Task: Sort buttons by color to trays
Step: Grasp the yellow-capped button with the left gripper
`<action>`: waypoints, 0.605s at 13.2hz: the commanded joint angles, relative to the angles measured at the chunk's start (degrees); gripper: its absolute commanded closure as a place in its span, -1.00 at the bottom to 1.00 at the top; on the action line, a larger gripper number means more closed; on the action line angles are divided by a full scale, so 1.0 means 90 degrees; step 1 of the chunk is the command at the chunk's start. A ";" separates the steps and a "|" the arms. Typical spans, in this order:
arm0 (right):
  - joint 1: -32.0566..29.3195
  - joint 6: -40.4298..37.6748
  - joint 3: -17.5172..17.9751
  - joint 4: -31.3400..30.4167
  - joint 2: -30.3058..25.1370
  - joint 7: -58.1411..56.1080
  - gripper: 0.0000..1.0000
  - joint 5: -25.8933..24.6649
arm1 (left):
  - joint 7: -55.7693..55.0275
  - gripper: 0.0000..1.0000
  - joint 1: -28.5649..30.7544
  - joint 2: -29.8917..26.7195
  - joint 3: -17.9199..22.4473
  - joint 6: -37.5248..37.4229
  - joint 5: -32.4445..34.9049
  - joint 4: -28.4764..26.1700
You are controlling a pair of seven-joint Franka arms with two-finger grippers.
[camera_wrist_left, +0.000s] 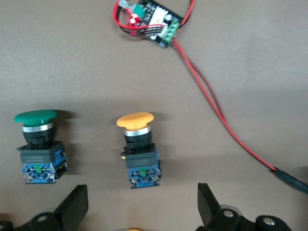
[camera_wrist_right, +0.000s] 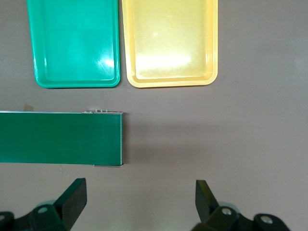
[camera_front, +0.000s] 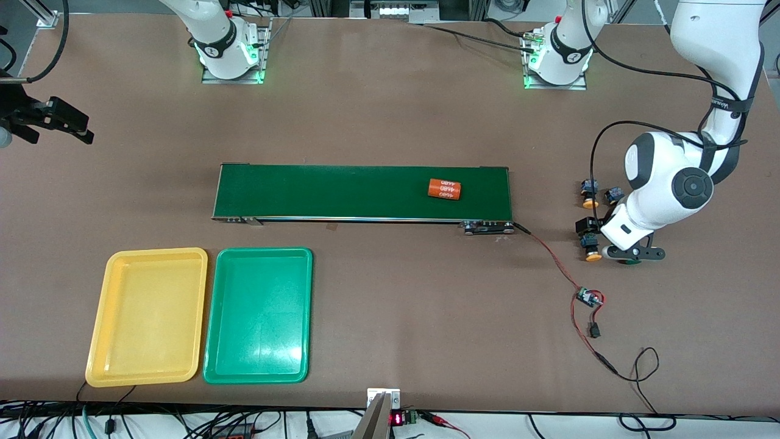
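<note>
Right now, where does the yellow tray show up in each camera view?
Front view: yellow tray lies low, toward the right arm's end of the table, beside the green tray.
Right wrist view: yellow tray at the upper edge, beside the green tray.
Left wrist view: not in it.
Shared landmark: conveyor belt.

Brown table lying evenly lit, cables trailing along its near edge, pale floor strip showing underneath
</note>
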 commanded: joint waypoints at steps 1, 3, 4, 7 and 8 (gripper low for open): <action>-0.0004 0.0056 -0.0012 -0.0059 -0.0081 0.0009 -1.00 0.0064 | -0.0033 -1.00 -0.0165 0.0319 0.0176 0.0434 -0.0166 -0.0018; -0.0004 0.0056 -0.0012 -0.0059 -0.0081 0.0009 -1.00 0.0064 | -0.0033 -1.00 -0.0146 0.0446 0.0176 0.0727 -0.0166 -0.0027; -0.0004 0.0047 -0.0012 -0.0059 -0.0081 0.0009 -1.00 0.0064 | -0.0033 -1.00 -0.0146 0.0524 0.0176 0.0854 -0.0186 -0.0018; -0.0004 0.0046 -0.0012 -0.0059 -0.0081 -0.0001 -1.00 0.0064 | -0.0053 -0.81 -0.0126 0.0691 0.0176 0.1118 -0.0244 0.0012; -0.0004 0.0046 -0.0012 -0.0059 -0.0081 0.0009 -1.00 0.0064 | -0.0072 -0.63 -0.0116 0.0720 0.0176 0.1158 -0.0254 0.0012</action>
